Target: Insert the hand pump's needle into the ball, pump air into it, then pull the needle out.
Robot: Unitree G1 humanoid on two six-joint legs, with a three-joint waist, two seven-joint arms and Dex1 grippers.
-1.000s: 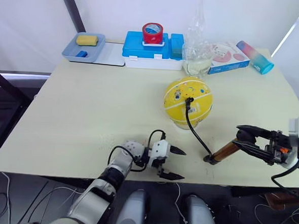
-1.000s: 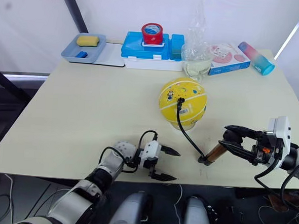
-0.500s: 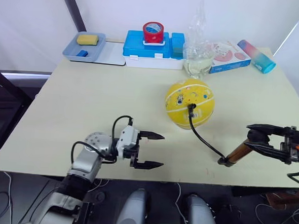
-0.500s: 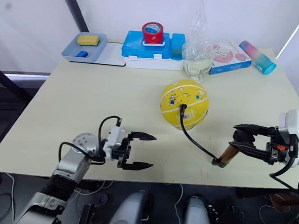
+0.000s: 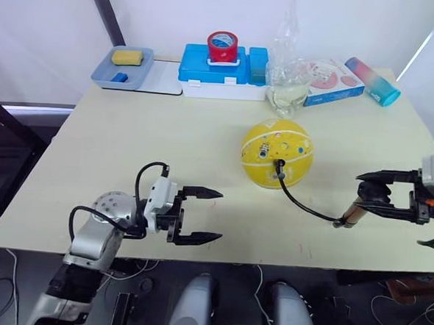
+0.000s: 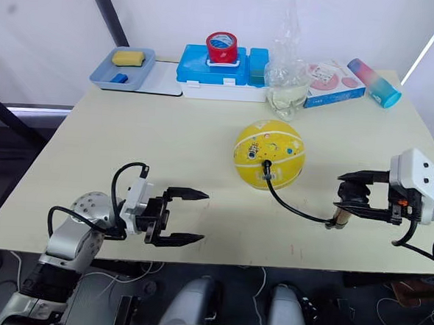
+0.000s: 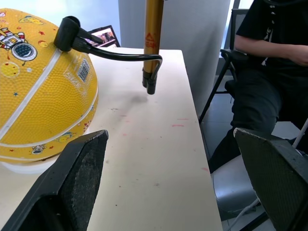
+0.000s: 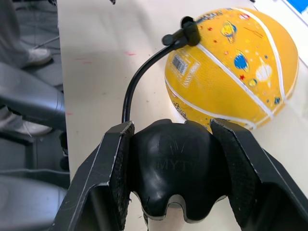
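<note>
The yellow ball (image 5: pixel 277 148) sits on the table right of centre. A black fitting (image 5: pixel 279 165) is plugged into its front face, so the needle is hidden inside. From there the black hose (image 5: pixel 306 208) curves to the hand pump (image 5: pixel 351 214), which stands nearly upright near the table's right edge. My right gripper (image 5: pixel 359 192) is shut on the pump's black handle (image 8: pixel 178 166). My left gripper (image 5: pixel 219 216) hovers open and empty near the front edge, well left of the ball. In the left wrist view the ball (image 7: pixel 38 91) and pump tube (image 7: pixel 153 29) lie ahead.
Along the back edge stand a grey tray (image 5: pixel 104 74) with a yellow sponge, a blue box (image 5: pixel 208 73) with a red tape roll (image 5: pixel 222 47) on top, a clear bag (image 5: pixel 287 78), a pink box (image 5: pixel 331 77) and a bottle (image 5: pixel 371 82). A person (image 7: pixel 274 53) sits beside the table.
My left gripper has drawn back to the left, away from the ball, staying open. The right gripper has carried the pump rightward and tipped it more upright, stretching the hose.
</note>
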